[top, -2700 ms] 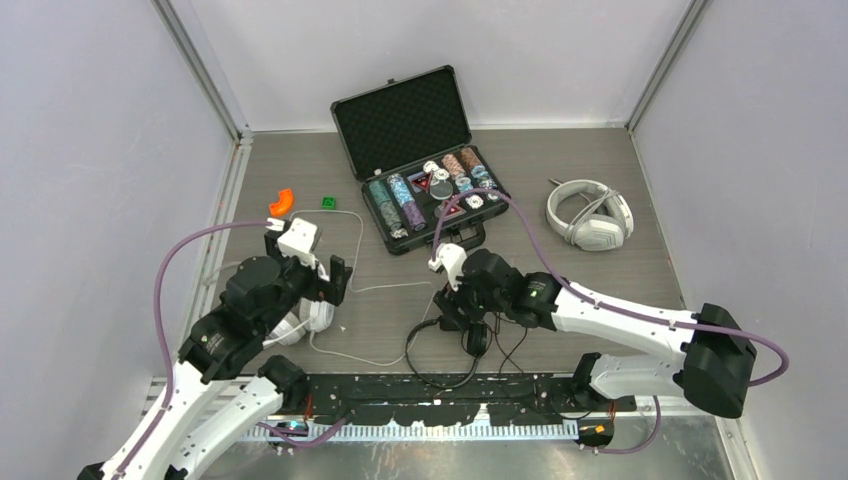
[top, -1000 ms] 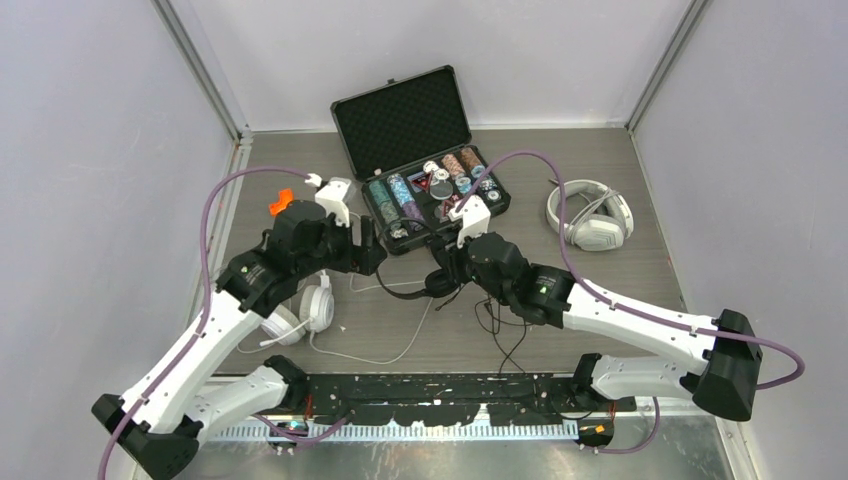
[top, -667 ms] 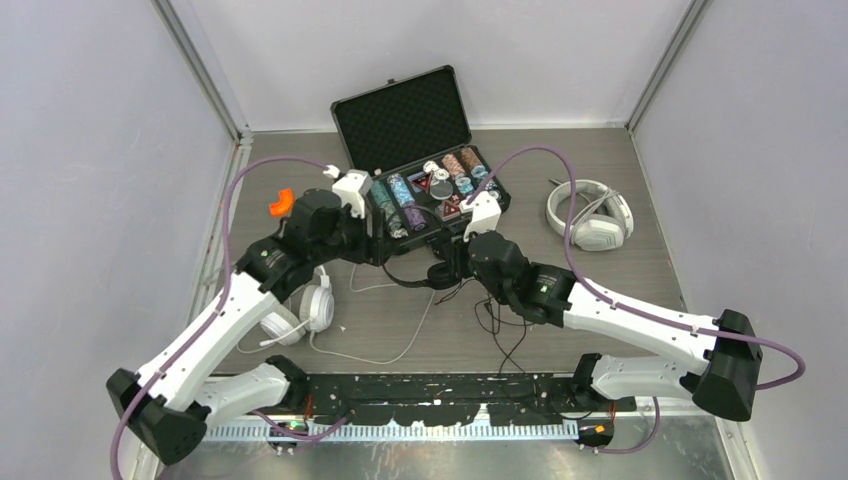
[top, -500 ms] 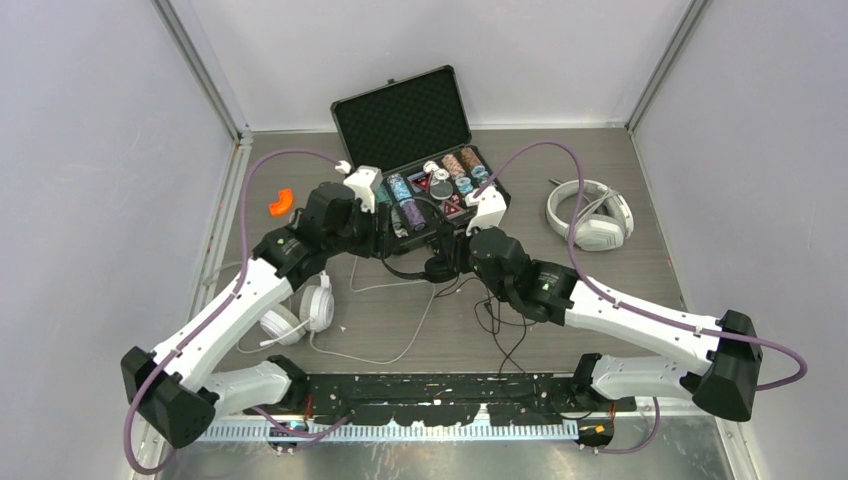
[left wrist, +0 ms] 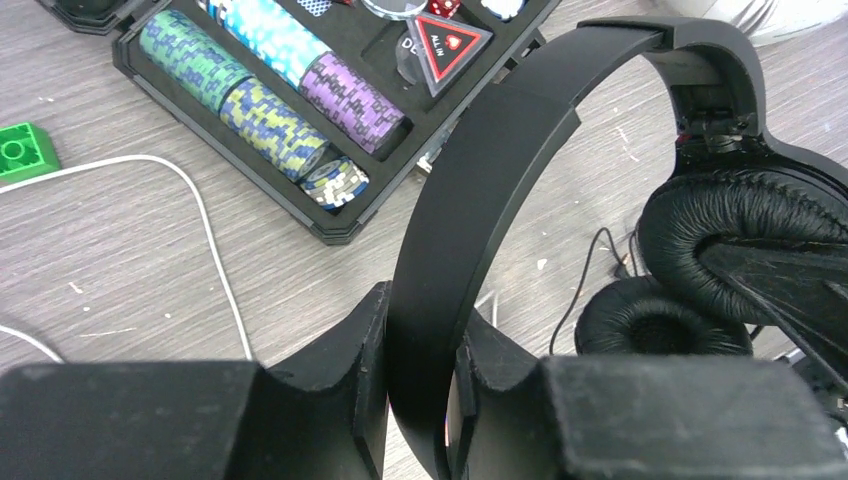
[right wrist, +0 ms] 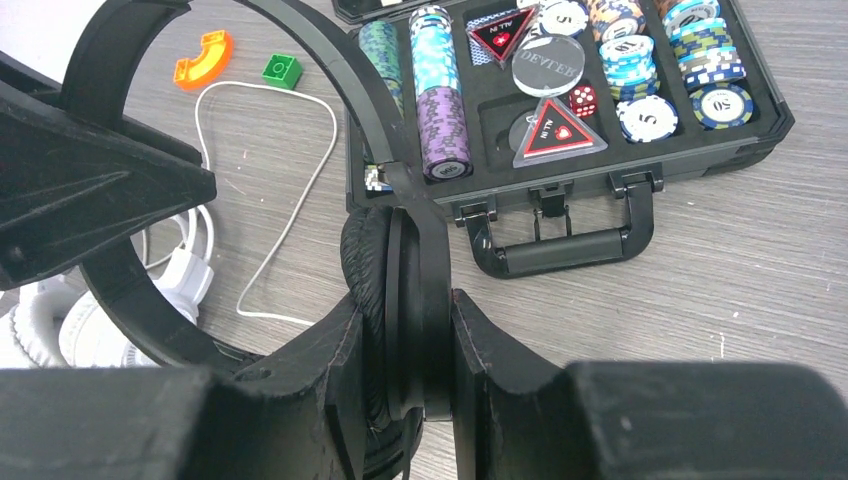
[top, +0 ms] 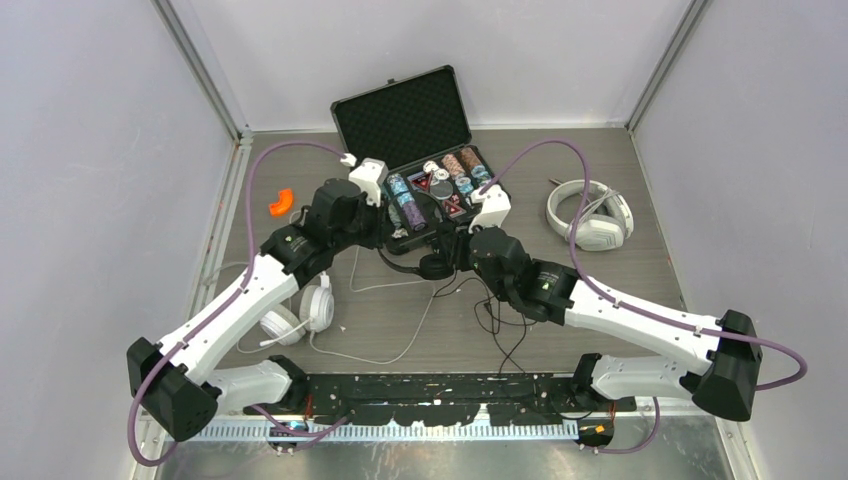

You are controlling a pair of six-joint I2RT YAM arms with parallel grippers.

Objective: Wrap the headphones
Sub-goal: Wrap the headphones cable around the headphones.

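The slim black headphones (top: pixel 432 266) hang between my two grippers just in front of the case. My left gripper (left wrist: pixel 425 330) is shut on the flat black headband (left wrist: pixel 480 180). My right gripper (right wrist: pixel 405 320) is shut on one padded ear cup (right wrist: pixel 372 262). Their thin black cord (top: pixel 500 330) trails down onto the table. The white round-cup headphones (top: pixel 300 312) lie under my left arm with their white cord (top: pixel 400 330) spread out. The bulky white-grey headphones (top: pixel 590 215) rest at the back right.
An open black case (top: pixel 400 120) of poker chips stands right behind the grippers, its handle (right wrist: pixel 560 250) facing me. An orange curved piece (top: pixel 281 202) and a green brick (right wrist: pixel 282 68) lie at the back left. Grey walls close in three sides.
My right gripper has carried the black headphones up from the table's front toward the case. My left arm swung right and back, and its jaws closed on the headband.
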